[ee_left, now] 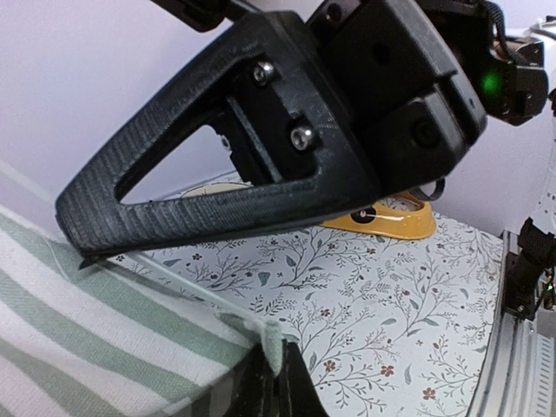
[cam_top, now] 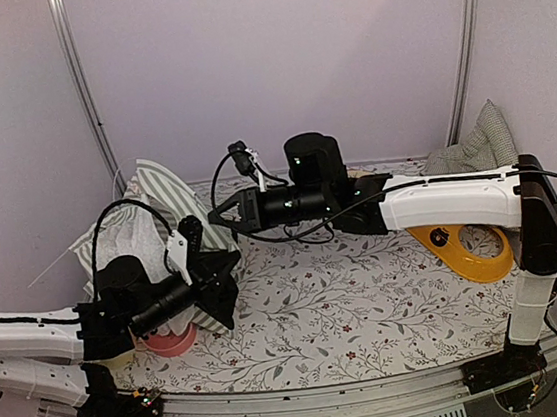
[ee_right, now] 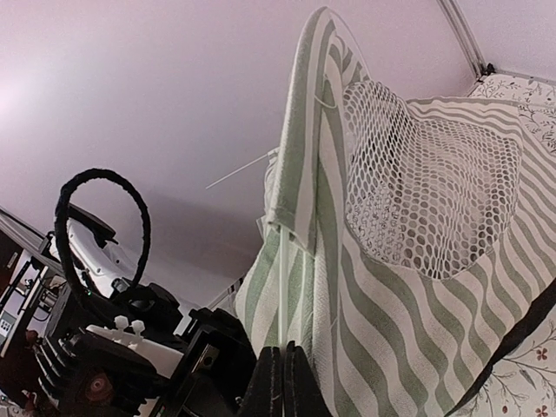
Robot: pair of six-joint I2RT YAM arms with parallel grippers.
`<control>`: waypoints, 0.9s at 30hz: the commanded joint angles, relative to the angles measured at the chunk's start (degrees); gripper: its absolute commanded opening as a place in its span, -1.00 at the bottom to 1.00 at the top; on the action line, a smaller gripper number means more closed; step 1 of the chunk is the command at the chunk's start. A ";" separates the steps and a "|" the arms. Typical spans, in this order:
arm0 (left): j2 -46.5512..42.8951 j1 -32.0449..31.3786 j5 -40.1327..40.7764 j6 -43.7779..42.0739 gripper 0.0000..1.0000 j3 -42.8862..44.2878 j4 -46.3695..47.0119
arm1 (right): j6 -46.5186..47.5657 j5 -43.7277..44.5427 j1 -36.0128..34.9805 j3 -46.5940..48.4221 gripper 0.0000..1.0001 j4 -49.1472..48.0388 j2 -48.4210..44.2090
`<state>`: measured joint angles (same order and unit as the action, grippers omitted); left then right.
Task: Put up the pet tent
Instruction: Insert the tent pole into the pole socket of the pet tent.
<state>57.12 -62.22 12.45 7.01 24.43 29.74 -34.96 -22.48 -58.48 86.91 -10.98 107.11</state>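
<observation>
L gripper (ee_left: 278,389): fingers together, pinching striped hem of pet tent (cam_top: 149,205); tips visible at frame bottom. Pink item (cam_top: 178,341) mostly hidden under L arm. Tent sits crumpled at table (cam_top: 370,304) left edge, lower part occluded. R gripper (ee_right: 280,382): clamped on tent's thin white pole. Far-right corner: checked cushion (cam_top: 482,143).

Table (cam_top: 351,311): floral-print cover.
Left of frame: pet tent (cam_top: 161,197), striped, crumpled.
Lower left: pink bowl (cam_top: 173,341).
Right: yellow plastic piece (cam_top: 464,248).
Upper right: checked cushion (cam_top: 483,145).
</observation>
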 commanded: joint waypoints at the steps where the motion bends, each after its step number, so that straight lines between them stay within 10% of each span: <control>1: -0.32 0.20 -7.66 1.81 -1.00 -0.78 1.77 | 0.50 4.55 0.74 -0.36 -1.00 -3.87 0.45; 27: 0.63 2.92 -9.90 2.87 -1.00 0.27 6.17 | -0.64 3.06 0.39 0.27 -1.00 -4.51 2.18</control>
<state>58.24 -59.42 8.88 9.17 23.94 32.73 -35.40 -22.52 -58.46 86.91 -12.51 107.77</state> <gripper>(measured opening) 0.009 0.013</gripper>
